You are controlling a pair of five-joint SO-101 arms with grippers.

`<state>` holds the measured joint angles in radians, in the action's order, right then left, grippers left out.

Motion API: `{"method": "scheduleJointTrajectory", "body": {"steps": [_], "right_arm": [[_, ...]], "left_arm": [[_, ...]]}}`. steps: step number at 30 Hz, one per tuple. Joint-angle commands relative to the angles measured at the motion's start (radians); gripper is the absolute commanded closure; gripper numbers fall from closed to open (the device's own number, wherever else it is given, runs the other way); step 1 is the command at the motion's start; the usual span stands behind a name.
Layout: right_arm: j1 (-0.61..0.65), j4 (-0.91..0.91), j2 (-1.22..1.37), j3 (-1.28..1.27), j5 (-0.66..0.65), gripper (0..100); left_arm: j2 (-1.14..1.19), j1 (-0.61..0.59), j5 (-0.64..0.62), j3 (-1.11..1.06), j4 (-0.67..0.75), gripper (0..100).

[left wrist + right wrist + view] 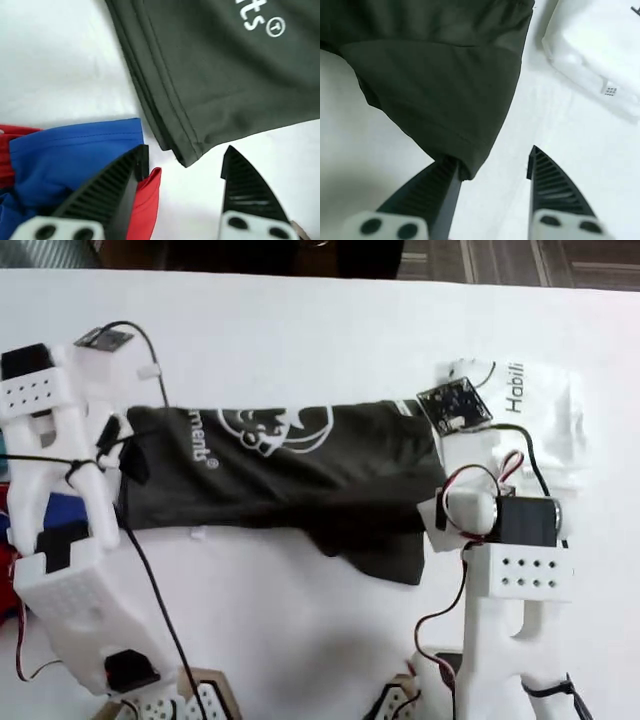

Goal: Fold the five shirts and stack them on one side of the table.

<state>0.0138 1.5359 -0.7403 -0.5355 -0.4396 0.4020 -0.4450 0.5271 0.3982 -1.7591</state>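
Dark shirt [430, 85] hem, seemingly against wide-open right fingers [434, 195]

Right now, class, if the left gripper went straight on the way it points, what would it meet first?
Likely the folded corner of the dark shirt, just ahead between the left gripper's open jaws; depth is unclear.

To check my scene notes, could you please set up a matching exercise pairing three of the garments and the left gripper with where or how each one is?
Things:
1. dark shirt
2. white shirt
3. blue cloth
4. left gripper

Places or states:
A. folded, beside the right arm
B. open, at the dark shirt's corner
C. lying as a long strip across the middle of the table
D. next to red cloth, by the left arm

Pairs: 1-C, 2-A, 3-D, 4-B.
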Motion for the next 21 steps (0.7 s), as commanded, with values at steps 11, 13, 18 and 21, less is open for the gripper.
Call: {"method": "scheduleJointTrajectory", "body": {"steps": [11, 13, 18, 21], "right_arm": [[-0.005, -0.302, -0.021, -0.336, 0.000, 81.4], [-0.005, -0.360, -0.021, -0.397, 0.000, 81.4], [-0.004, -0.516, -0.021, -0.560, -0.005, 81.4], [0.021, -0.578, -0.021, -0.589, 0.003, 81.4]], "left_arm": [[0.054, 0.129, -0.071, 0.019, 0.086, 75], [0.132, 0.130, -0.112, 0.036, 0.109, 75], [0.304, 0.130, -0.178, 0.163, 0.114, 75], [0.379, 0.130, -0.187, 0.249, 0.083, 75]]}}
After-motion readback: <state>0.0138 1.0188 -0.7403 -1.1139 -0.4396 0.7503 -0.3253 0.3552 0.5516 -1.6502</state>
